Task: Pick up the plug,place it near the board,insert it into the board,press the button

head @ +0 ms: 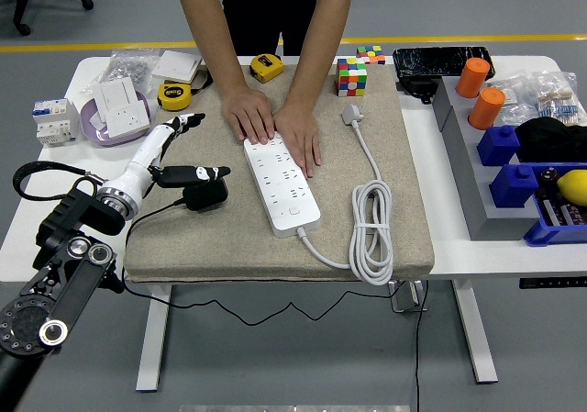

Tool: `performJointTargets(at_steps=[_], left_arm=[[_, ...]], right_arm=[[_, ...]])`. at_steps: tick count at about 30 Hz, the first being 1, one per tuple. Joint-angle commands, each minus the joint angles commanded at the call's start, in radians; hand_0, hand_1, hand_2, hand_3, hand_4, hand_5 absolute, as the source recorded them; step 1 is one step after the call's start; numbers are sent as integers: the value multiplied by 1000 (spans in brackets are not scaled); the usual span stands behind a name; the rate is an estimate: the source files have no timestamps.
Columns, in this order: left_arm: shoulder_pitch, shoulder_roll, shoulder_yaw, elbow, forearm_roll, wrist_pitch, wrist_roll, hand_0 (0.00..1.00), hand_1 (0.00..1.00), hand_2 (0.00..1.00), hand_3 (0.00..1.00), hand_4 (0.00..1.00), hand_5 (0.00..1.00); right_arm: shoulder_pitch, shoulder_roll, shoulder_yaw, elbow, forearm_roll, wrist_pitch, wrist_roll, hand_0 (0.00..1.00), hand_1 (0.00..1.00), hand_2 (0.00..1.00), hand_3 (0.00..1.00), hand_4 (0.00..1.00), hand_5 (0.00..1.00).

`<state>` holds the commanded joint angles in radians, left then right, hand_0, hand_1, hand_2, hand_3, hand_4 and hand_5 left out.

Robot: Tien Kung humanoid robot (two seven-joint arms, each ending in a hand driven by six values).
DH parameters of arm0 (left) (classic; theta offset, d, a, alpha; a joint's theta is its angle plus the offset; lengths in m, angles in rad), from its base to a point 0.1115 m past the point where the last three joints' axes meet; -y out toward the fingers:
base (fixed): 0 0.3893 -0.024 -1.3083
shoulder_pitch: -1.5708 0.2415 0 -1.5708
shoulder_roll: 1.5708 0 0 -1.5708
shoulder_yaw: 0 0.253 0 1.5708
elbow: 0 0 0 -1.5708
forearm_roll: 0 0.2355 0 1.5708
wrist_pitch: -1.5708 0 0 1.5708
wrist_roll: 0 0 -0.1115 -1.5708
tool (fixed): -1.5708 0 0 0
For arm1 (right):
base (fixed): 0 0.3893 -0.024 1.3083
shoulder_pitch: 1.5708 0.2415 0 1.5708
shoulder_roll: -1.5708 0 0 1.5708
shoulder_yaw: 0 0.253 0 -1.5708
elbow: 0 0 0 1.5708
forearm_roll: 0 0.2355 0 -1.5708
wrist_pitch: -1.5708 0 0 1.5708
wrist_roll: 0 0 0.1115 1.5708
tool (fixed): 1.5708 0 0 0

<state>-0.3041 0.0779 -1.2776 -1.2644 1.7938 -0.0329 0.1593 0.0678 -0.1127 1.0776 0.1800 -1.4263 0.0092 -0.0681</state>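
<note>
The black plug (208,194) lies on the tan mat (211,242), its thin black cord running off the mat's left front edge. My left hand (196,146) reaches in from the left just above and left of the plug, open; its thumb (200,172) stretches over the plug's top and the other fingers (183,123) point away. Whether the thumb touches the plug is unclear. The white power board (283,184) lies diagonally mid-mat with its button (293,212) near the front end. A person's two hands (275,121) press flat on the board's far end. My right hand is out of sight.
The board's white cable (371,233) lies coiled on the mat's right side. A Rubik's cube (351,75) and two yellow tape measures (174,95) sit at the back. A purple bowl (115,118) stands far left, and grey and blue bins (509,169) fill the right.
</note>
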Motion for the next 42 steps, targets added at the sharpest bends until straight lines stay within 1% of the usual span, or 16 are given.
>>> performJointTargets(at_steps=[3, 4, 9, 10, 12, 15, 16, 20, 21, 24, 27, 33, 34, 36, 37, 42], left_arm=[[-20, -4, 28, 49, 123, 5, -3, 958, 892, 819, 771, 998, 158], [-27, -8, 31, 68, 162, 8, -5, 802, 789, 736, 712, 998, 162], [-45, -25, 32, 128, 375, 35, -17, 802, 789, 736, 712, 998, 162], [-48, -27, 33, 139, 411, 44, -20, 685, 656, 572, 584, 998, 161], [-50, -28, 36, 154, 447, 55, -24, 685, 656, 572, 584, 998, 161], [-42, -28, 46, 157, 456, 77, -32, 685, 656, 572, 584, 998, 161], [-39, -29, 49, 157, 458, 87, -36, 658, 639, 536, 521, 998, 158], [-34, -34, 58, 166, 464, 146, -56, 658, 639, 536, 521, 998, 158], [-34, -37, 57, 170, 466, 156, -59, 655, 657, 531, 499, 998, 163], [-38, -45, 48, 193, 471, 196, -75, 655, 657, 531, 499, 998, 163], [-47, -55, 39, 223, 475, 231, -88, 655, 657, 531, 499, 998, 163], [-71, -73, 27, 285, 475, 275, -104, 652, 656, 527, 485, 998, 171], [-74, -76, 25, 294, 475, 281, -106, 628, 648, 514, 472, 998, 176], [-80, -78, 21, 308, 475, 294, -112, 628, 648, 514, 472, 998, 176], [-85, -78, 17, 319, 475, 311, -119, 628, 648, 514, 472, 998, 176], [-98, -78, 0, 328, 475, 353, -134, 601, 634, 492, 456, 998, 180]], right_arm=[[-2, -1, 3, 0, -6, 1, -2, 812, 721, 693, 607, 888, 575], [-3, -2, 3, 0, -6, 1, -2, 813, 720, 693, 607, 888, 575], [-4, -3, 0, 0, -8, 2, -3, 813, 720, 693, 607, 888, 575], [-4, -4, -1, 0, -7, 2, -3, 813, 720, 693, 608, 888, 575], [-3, -5, -3, 0, -7, 2, -3, 813, 720, 693, 608, 888, 575], [-2, -6, -7, 0, -3, 1, -2, 813, 720, 693, 608, 888, 575], [-2, -6, -6, 0, -4, 1, -2, 812, 720, 693, 608, 888, 576], [-4, -7, -3, 0, -8, 2, -3, 812, 720, 693, 608, 888, 576], [-4, -7, -4, 0, -8, 2, -3, 812, 720, 693, 607, 888, 575], [-3, -7, -10, 0, -3, 2, -1, 812, 720, 693, 607, 888, 575], [-2, -7, -13, 0, 0, 1, 0, 812, 720, 693, 607, 888, 575], [-1, -8, -7, 0, -5, 2, -2, 812, 720, 693, 606, 887, 575], [0, -8, -7, 0, -5, 2, -2, 812, 721, 693, 606, 887, 575], [1, -8, -6, 0, -5, 2, -2, 812, 721, 693, 606, 887, 575], [3, -7, -8, 0, -3, 2, -2, 812, 721, 693, 606, 887, 575], [5, -7, -8, 0, -2, 2, -2, 812, 721, 693, 606, 887, 575]])
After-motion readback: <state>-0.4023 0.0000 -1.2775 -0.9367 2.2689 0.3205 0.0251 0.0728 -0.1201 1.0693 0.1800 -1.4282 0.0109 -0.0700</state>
